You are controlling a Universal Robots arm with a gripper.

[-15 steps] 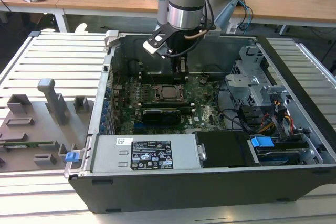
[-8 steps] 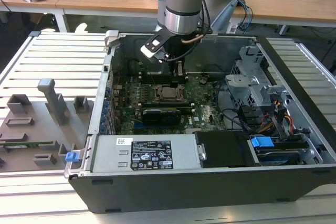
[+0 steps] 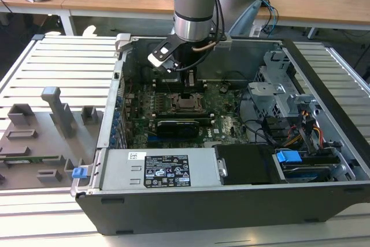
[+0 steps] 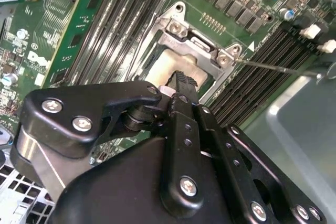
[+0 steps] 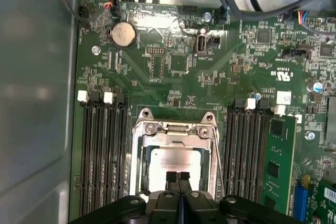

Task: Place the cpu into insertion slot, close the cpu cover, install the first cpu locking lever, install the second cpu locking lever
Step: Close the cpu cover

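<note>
The cpu [image 5: 176, 160], a square chip with a dull silver top, lies in the insertion slot [image 3: 188, 103] on the green board. The silvery cpu cover [image 5: 140, 156] appears to lie flat around it, its cut-out showing the chip. My gripper [image 5: 177, 178] hangs just above the chip, fingertips pressed together with nothing between them. In the second wrist view the gripper [image 4: 181, 80] stands over the pale cpu [image 4: 165, 64], and a thin metal lever rod [image 4: 278, 67] runs out from the socket's corner over the memory slots. In the exterior view the gripper [image 3: 189, 79] stands inside the open case.
Long black memory slots [image 5: 100, 150] [image 5: 247, 150] flank the socket on both sides. A black expansion card [image 3: 179, 125] lies nearer the power supply [image 3: 156, 169]. A grey case wall [image 5: 31, 103] and drive cage [image 3: 277, 93] hem the board in. Grey fixtures [image 3: 40, 137] sit outside the case.
</note>
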